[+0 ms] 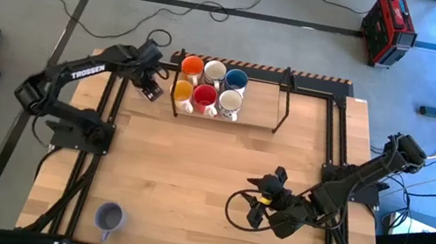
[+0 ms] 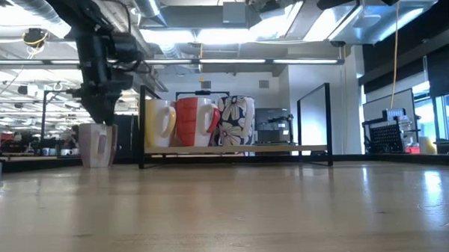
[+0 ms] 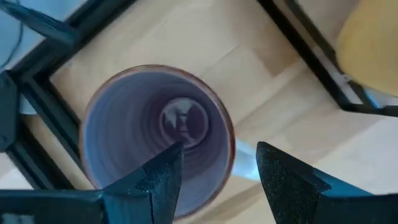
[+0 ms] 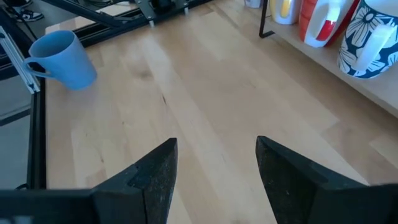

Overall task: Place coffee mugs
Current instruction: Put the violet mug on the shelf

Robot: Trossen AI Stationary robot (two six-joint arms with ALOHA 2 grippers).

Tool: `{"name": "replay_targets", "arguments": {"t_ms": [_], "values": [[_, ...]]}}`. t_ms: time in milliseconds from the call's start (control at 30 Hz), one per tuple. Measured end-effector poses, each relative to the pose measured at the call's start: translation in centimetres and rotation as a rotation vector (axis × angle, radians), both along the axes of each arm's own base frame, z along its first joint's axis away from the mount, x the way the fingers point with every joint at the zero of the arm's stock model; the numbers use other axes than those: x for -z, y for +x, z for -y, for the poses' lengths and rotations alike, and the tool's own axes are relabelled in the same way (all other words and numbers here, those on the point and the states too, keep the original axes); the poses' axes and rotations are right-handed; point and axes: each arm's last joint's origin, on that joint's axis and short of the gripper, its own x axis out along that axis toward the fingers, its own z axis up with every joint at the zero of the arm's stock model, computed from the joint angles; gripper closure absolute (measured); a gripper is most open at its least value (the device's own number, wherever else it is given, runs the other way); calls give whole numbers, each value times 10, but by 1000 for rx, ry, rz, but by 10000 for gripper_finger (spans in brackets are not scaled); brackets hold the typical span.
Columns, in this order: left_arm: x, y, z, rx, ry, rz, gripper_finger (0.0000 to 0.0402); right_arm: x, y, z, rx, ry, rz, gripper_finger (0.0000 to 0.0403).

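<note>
Left wrist view: fingers [image 3: 214,180] straddle purple mug [image 3: 155,130] rim, beside rack frame [image 3: 311,56].

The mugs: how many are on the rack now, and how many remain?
Six mugs stand on the rack. The left gripper is beside the rack over a pale purple mug, one finger inside its rim. Another purple mug waits at the near table edge. The right gripper is open and empty.

Dark jointed arms, white TROSSEN lettering, matte black fingers [image 4: 155,171]
</note>
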Motion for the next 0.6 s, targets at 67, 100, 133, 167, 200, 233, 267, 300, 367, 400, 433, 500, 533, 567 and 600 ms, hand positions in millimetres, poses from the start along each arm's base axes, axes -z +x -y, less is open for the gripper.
{"name": "replay_targets", "arguments": {"t_ms": [67,100,133,167,200,233,267,300,367,400,433,500,533,567,600], "values": [[4,1,-4,4,-17,3,205,0,0,0,7,11,3,196],[6,2,-5,7,-20,2,205,0,0,0,7,12,3,196],[8,3,-7,12,-24,-2,205,0,0,0,6,13,2,196],[10,4,-8,17,-31,-10,206,0,0,0,4,14,0,196],[13,5,-9,20,-38,-16,208,0,0,0,2,15,-3,196],[14,5,-10,21,-43,-20,212,0,0,0,2,13,-5,196],[15,6,-11,26,-45,-24,218,1,0,0,2,12,-7,196],[16,6,-11,35,-44,-29,226,1,-1,0,2,11,-9,196],[17,6,-12,44,-43,-37,247,1,-1,0,2,12,-9,196],[18,7,-12,45,-47,-36,258,1,-1,0,-1,13,-10,196],[19,8,-13,49,-55,-31,269,1,-1,0,-4,16,-13,196],[22,8,-14,68,-68,-31,291,2,-1,0,-11,19,-24,196],[22,8,-14,77,-71,-33,302,2,-1,0,-13,20,-29,196],[23,9,-14,86,-73,-36,313,2,-1,0,-12,23,-31,196],[23,9,-15,94,-76,-38,323,2,-1,0,-10,24,-32,196]]}}
